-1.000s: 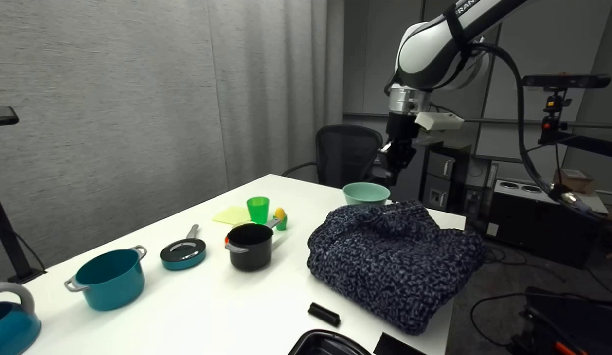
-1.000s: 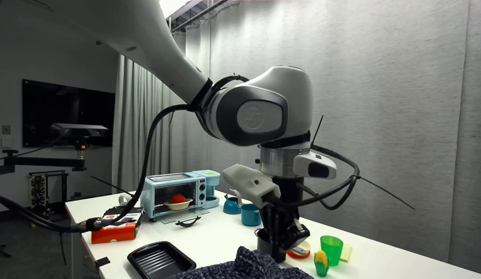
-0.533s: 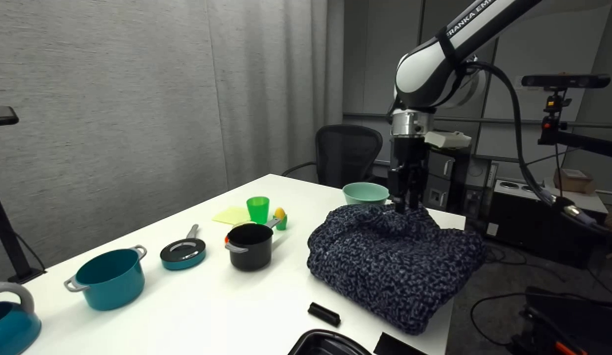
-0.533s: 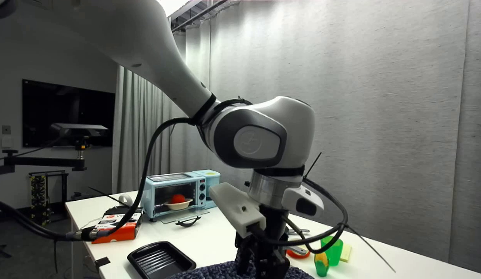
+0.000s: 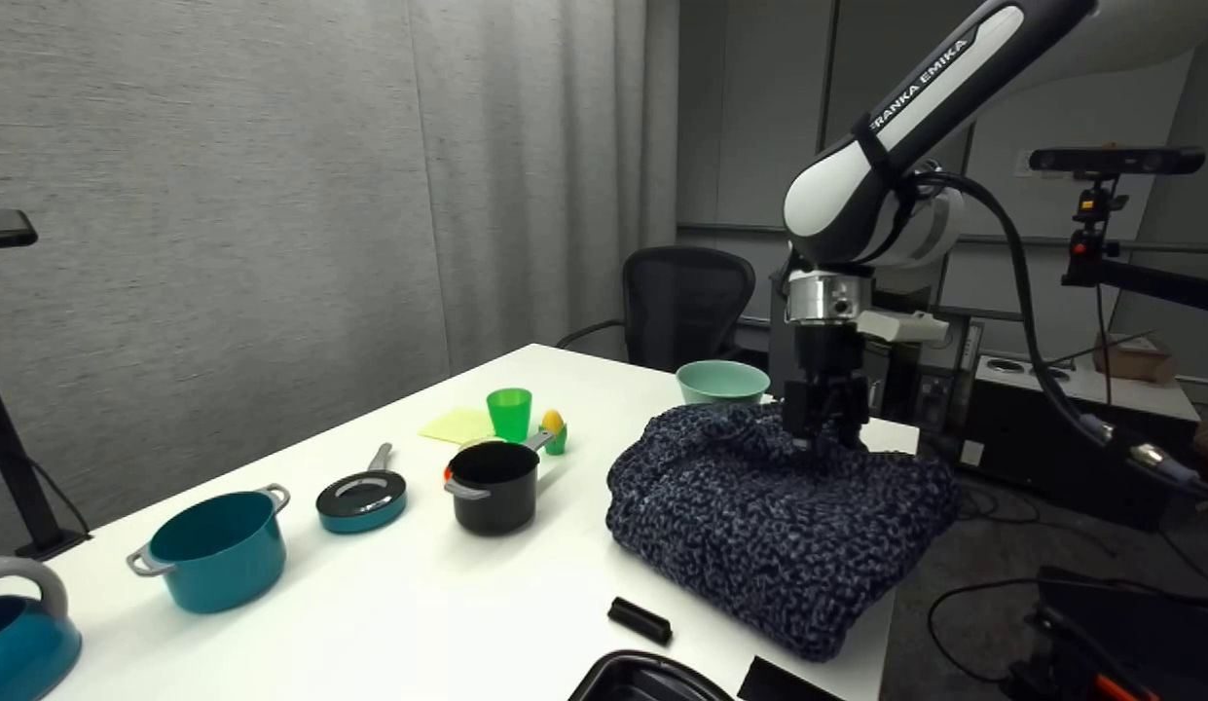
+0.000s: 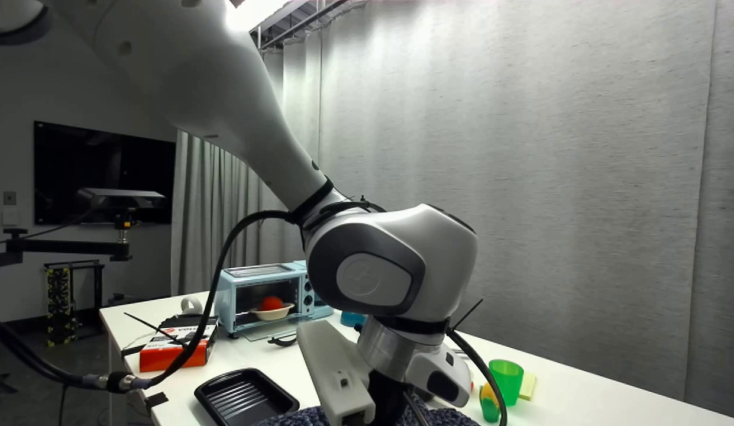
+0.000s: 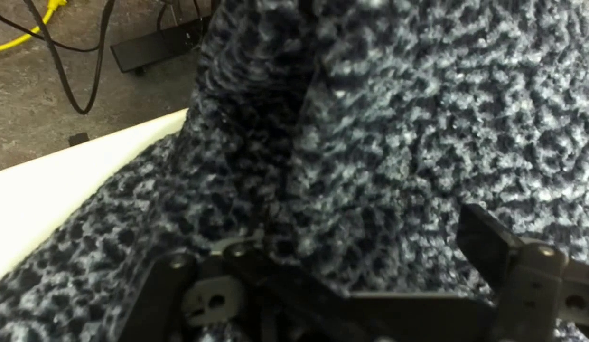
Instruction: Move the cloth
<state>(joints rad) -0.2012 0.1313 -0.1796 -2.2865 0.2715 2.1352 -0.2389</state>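
Note:
The cloth (image 5: pixel 759 526), a thick dark navy knit, lies bunched on the white table near its edge. It fills most of the wrist view, where the cloth (image 7: pixel 441 118) has a deep fold left of centre. My gripper (image 5: pixel 825 436) points down at the cloth's far part, its tips down at the fabric. In the wrist view the gripper (image 7: pixel 360 232) is open, its fingers wide apart with cloth below and between them. The left fingertip is hard to make out against the dark fold. In an exterior view only a strip of cloth (image 6: pixel 301 418) shows, and the fingers are out of sight.
A green bowl (image 5: pixel 722 383) stands just behind the cloth. Around it are a black pot (image 5: pixel 496 492), a green cup (image 5: pixel 509 414), a toy corn (image 5: pixel 553 433), a black tray (image 6: pixel 248 396) and a toaster oven (image 6: pixel 260 296). The table edge (image 7: pixel 109 145) runs close beside the cloth.
My gripper has come down from above the bowl's far side onto the cloth, shifting right in an exterior view. Its jaws have opened wide. The cloth looks unmoved.

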